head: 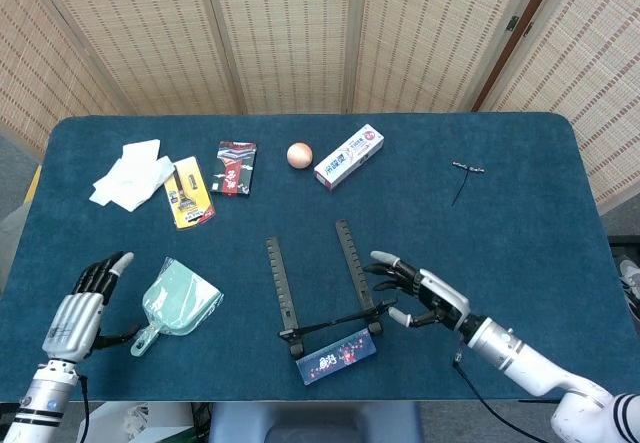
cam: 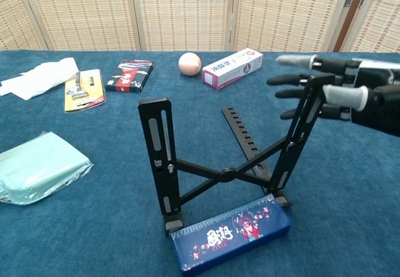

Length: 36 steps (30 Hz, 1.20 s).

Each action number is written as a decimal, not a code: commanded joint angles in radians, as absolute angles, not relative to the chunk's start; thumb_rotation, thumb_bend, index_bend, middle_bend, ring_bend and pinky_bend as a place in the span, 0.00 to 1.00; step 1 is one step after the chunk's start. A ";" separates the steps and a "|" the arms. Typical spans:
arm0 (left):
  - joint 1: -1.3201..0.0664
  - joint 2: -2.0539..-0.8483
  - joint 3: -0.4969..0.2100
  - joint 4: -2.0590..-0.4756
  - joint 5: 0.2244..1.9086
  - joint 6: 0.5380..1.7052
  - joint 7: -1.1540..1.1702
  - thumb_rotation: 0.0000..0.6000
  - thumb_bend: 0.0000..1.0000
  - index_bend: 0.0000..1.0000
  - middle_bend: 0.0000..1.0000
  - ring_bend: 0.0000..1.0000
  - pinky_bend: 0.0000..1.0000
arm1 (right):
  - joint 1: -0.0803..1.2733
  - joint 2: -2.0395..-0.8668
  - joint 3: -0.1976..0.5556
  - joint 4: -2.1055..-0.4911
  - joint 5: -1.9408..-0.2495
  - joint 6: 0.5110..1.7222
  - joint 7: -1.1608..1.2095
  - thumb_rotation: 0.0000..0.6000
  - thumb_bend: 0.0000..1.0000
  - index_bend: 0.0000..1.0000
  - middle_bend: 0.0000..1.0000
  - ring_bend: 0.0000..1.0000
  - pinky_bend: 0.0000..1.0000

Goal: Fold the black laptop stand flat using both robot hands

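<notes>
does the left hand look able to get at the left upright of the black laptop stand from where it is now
Probably yes. The left hand is open at the table's near left corner, apart from the black laptop stand. Only the mint dustpan lies between them, low and flat, so the hand would likely pass over it.

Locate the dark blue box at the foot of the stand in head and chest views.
Head view: dark blue box, bottom centre, against the near feet of the black laptop stand.
Chest view: bottom centre-right, in front of the stand's uprights.
Shared landmark: peach ball beside the white carton.
</notes>
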<state>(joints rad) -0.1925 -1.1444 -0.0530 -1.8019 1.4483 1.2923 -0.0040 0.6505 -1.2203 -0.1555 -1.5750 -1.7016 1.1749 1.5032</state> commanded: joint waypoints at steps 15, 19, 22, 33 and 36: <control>-0.473 -1.113 0.010 -1.665 1.726 0.950 -0.733 1.00 0.21 0.03 0.06 0.04 0.00 | 0.594 -1.056 -0.063 -1.713 -1.630 1.248 1.363 1.00 0.29 0.03 0.16 0.08 0.20; -0.492 -1.163 0.029 -1.637 1.734 0.925 -0.611 1.00 0.21 0.03 0.06 0.04 0.00 | 0.582 -1.042 -0.057 -1.725 -1.625 1.246 1.355 1.00 0.29 0.02 0.16 0.08 0.20; -0.521 -1.171 0.051 -1.669 1.723 0.886 -0.662 1.00 0.21 0.03 0.06 0.04 0.00 | 0.575 -1.035 -0.056 -1.734 -1.629 1.243 1.350 1.00 0.29 0.02 0.16 0.08 0.20; -0.688 -1.170 0.158 -1.674 1.874 0.915 -1.316 1.00 0.21 0.02 0.06 0.04 0.00 | 0.560 -1.031 -0.048 -1.749 -1.642 1.228 1.336 1.00 0.29 0.01 0.15 0.08 0.20; -0.732 -1.197 0.178 -1.636 1.901 0.942 -1.441 1.00 0.21 0.01 0.06 0.04 0.00 | 0.557 -1.030 -0.046 -1.752 -1.644 1.224 1.333 1.00 0.29 0.01 0.15 0.08 0.20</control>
